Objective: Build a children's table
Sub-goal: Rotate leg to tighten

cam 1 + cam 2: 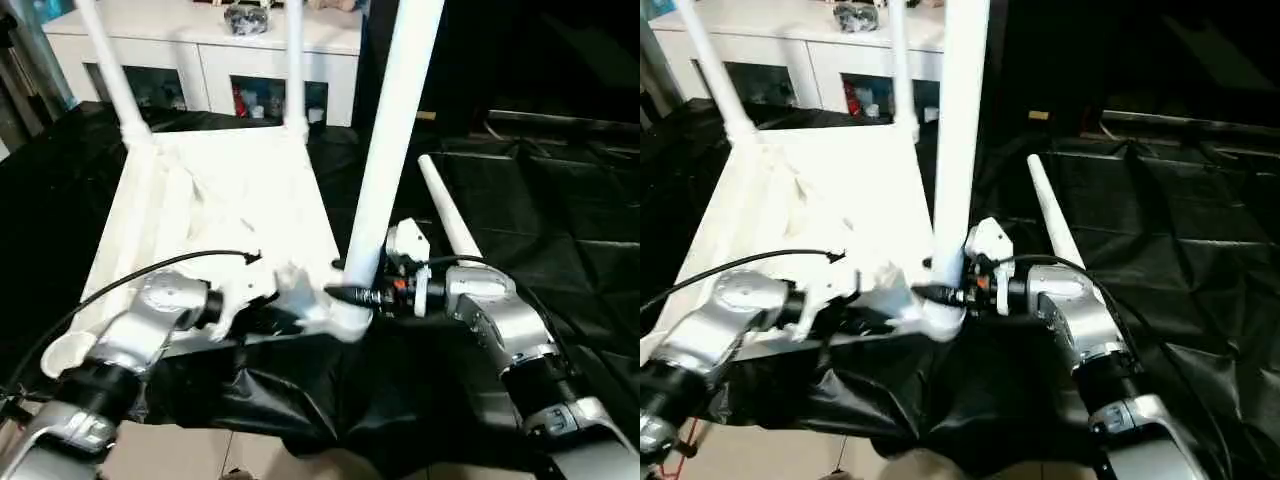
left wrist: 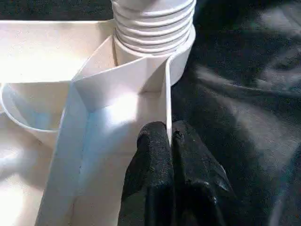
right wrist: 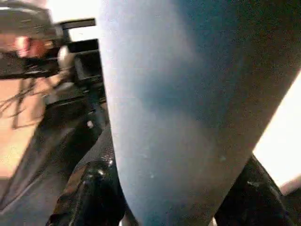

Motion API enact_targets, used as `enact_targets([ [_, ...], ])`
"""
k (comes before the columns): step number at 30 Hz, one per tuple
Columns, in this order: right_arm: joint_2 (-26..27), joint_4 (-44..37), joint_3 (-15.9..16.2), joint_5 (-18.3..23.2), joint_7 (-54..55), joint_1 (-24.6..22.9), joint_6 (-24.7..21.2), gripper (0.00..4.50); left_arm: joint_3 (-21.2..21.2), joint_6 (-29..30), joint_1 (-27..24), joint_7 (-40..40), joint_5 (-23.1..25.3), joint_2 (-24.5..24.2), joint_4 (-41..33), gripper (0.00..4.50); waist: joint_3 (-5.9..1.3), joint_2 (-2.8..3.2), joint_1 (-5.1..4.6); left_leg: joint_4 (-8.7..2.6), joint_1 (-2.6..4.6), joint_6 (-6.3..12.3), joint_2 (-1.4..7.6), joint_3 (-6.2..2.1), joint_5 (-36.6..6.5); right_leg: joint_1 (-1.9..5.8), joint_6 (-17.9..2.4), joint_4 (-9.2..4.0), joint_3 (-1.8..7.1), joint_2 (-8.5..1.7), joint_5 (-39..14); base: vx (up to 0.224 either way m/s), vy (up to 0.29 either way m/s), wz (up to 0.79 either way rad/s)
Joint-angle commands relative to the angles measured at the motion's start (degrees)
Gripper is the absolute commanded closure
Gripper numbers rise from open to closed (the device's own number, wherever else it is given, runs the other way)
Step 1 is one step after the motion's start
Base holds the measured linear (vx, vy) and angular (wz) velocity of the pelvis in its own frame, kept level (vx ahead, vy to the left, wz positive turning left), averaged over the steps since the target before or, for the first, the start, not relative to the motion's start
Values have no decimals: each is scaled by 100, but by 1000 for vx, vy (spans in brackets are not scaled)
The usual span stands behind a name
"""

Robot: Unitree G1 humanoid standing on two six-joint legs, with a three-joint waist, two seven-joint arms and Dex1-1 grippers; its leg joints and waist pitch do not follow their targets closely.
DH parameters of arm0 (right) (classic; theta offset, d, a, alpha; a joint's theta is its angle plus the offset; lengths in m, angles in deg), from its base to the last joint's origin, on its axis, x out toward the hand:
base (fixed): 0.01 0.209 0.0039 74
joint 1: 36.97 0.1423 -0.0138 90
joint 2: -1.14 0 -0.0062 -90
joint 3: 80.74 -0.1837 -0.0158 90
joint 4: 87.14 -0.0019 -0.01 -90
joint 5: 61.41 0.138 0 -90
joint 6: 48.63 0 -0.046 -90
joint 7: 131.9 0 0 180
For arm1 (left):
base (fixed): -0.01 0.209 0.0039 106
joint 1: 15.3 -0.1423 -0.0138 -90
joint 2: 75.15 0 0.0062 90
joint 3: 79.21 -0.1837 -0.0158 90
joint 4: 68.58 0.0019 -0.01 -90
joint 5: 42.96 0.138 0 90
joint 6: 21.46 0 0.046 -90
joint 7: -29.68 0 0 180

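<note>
The white tabletop (image 1: 230, 200) lies upside down on black cloth, ribbed underside up. Two legs (image 1: 112, 70) (image 1: 295, 60) stand in its far corner sockets. A third leg (image 1: 395, 130) stands upright in the near right socket, and its threaded end (image 2: 153, 23) sits in that socket. My right gripper (image 1: 350, 293) is shut around this leg just above the socket, with a black finger (image 3: 94, 188) on each side. My left gripper (image 2: 171, 141) is shut on the tabletop's thin rim wall right beside that socket. Another leg (image 1: 450, 215) lies loose on the cloth to the right.
A white cabinet (image 1: 200, 40) with glass doors stands behind the tabletop. The black cloth (image 1: 560, 200) covers the work surface and hangs over its near edge, with bare floor (image 1: 200, 455) below. The near left socket (image 1: 65, 352) is open.
</note>
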Motion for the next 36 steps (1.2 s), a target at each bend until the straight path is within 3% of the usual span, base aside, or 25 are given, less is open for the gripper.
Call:
enact_targets([
  [1, -140, 644, 373, -400, -157, -199, -53, 261, 164, -156, 149, 301, -374, 64, -478, 450, -366, 21, 26, -425, 80, 99, 125, 0, -1946, 219, -1217, -393, 232, -323, -1842, 0, 0, 0],
  [4, -128, 782, 440, -515, -189, -162, 146, 261, 217, -157, 216, 55, -231, 92, -371, 450, -352, 7, 39, -437, 62, 86, 125, -7, -1938, 232, -1156, -400, 228, -330, -1984, 0, 0, 0],
  [12, -16, 819, 462, -582, -168, -192, 430, 261, 336, 19, 292, -254, -177, 99, -353, 450, -312, 22, 33, -450, 115, -27, 111, -48, -2424, 178, -809, -522, 212, -345, -2991, 0, 0, 0],
  [19, 46, 862, 441, -563, -116, -269, 540, 261, 365, 73, 282, -272, -208, 90, -354, 450, -324, 33, 26, -461, 97, -11, 116, -45, -2387, 184, -913, -492, 219, -327, -2663, 0, 0, 0],
  [24, 249, 1274, 230, -709, 699, -40, 554, 261, 398, 200, 318, -392, -246, 139, -321, 450, -300, 28, -23, -461, 113, -54, 105, -58, -2554, 158, -844, -527, 202, -336, -3021, 0, 0, 0],
  [26, 375, 1566, 140, -868, 1367, 124, 553, 261, 450, 336, 393, -606, -215, 219, -259, 450, -273, 34, -109, -466, 88, -156, 76, -101, -2735, 163, -690, -558, 146, -343, -3465, 0, 0, 0],
  [31, 867, 2351, -202, -897, 2931, 618, 260, 261, 627, 939, 848, -2000, 176, 738, 30, 450, -252, 52, -258, -415, 183, -203, 40, -155, -3145, 115, -341, -726, -4, -346, -4104, 0, 0, 0],
  [32, 888, 2381, -214, -892, 2978, 640, 254, 261, 632, 973, 865, -2051, 188, 763, 37, 450, -258, 93, -272, -432, 189, -185, 58, -185, -3225, 170, -338, -764, -84, -352, -3980, -39, 32, -19],
  [33, 1085, 2687, -323, -846, 3455, 874, 134, 261, 663, 1325, 1037, -2583, 329, 1033, 110, 450, -267, 96, -318, -475, 96, -161, 87, -222, -3296, 271, -333, -735, -152, -356, -3685, -39, 32, -19],
  [34, 1155, 2803, -358, -832, 3632, 966, 74, 261, 664, 1463, 1100, -2777, 387, 1139, 134, 450, -258, 139, -312, -505, 100, -176, 107, -245, -3415, 279, -350, -724, -176, -344, -3581, 0, 0, 0],
  [35, 1258, 2953, -420, -775, 3816, 1083, -17, 261, 651, 1618, 1164, -2985, 444, 1294, 145, 450, -269, 166, -312, -498, 203, -162, 124, -247, -3645, 245, -413, -758, -230, -329, -3310, 0, 0, 0],
  [36, 1318, 3038, -459, -735, 3912, 1150, -73, 261, 640, 1701, 1197, -3097, 474, 1386, 148, 450, -263, 150, -325, -493, 208, -159, 125, -247, -3695, 247, -441, -754, -250, -345, -3231, 0, 0, 0],
])
